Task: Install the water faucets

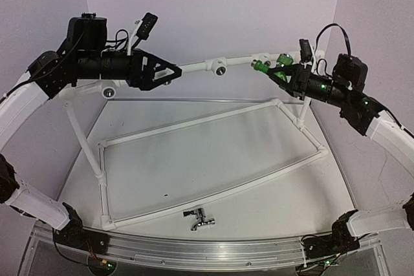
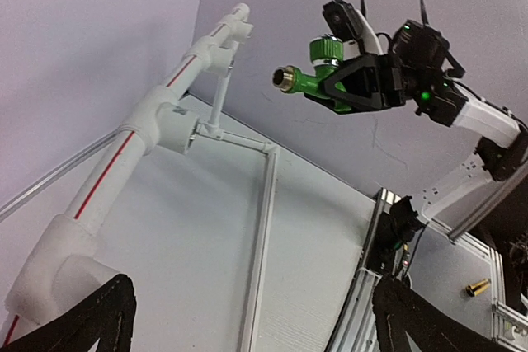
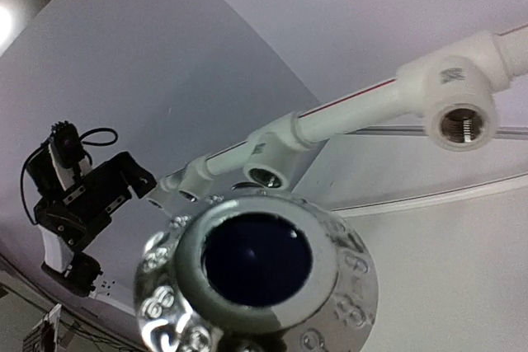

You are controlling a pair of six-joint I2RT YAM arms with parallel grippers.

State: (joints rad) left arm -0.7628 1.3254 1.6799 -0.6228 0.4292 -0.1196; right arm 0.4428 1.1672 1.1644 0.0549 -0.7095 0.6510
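Our right gripper is clamped on the green faucet, our left gripper gapes by the pipe, so we should square the thread to the socket at nine o'clock before turning.

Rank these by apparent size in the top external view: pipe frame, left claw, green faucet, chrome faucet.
1. pipe frame
2. left claw
3. green faucet and chrome faucet: about alike. The green one is partly hidden in the right claw, so I won't rank them.
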